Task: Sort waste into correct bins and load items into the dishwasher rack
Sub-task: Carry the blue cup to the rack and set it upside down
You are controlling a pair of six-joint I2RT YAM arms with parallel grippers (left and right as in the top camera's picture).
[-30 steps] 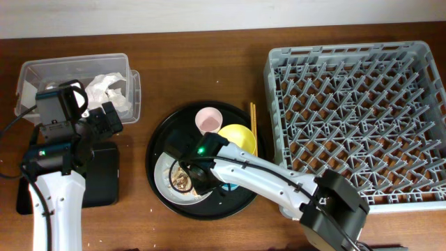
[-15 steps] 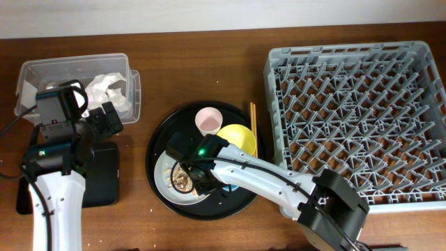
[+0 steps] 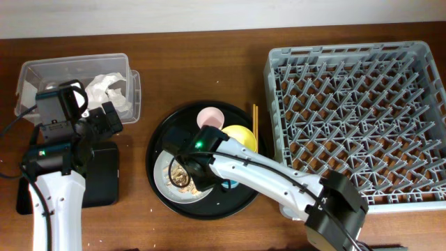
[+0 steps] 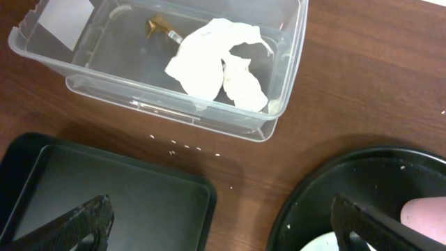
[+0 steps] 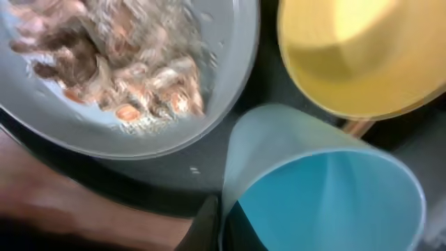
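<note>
well, your rack (image 3: 355, 118) fills the right of the table, and none of the dishes show in it. the round tray (image 3: 155, 146) sits mid-table with the dishes on it. left of that, the clear tub (image 4: 287, 77) stands behind the black tray (image 4: 104, 202), the two just apart.

on the round tray, the plate (image 5: 233, 90) lies at the front left with the scraps (image 5: 118, 63) heaped on it. the yellow bowl (image 5: 348, 56) is just beside the plate's rim, and the pink cup (image 3: 209, 117) stands behind them. the blue cup (image 5: 327, 188) is held in front of the bowl, close against plate and bowl. the chopsticks (image 3: 254, 118) poke out behind the bowl at the tray's right edge. the wrapper (image 4: 216, 66) lies inside the tub.

your left gripper (image 4: 223, 230) hangs spread wide and empty over the bare wood between the two trays. your right gripper (image 5: 214, 230) is down at the blue cup's rim, clamped on its wall.
</note>
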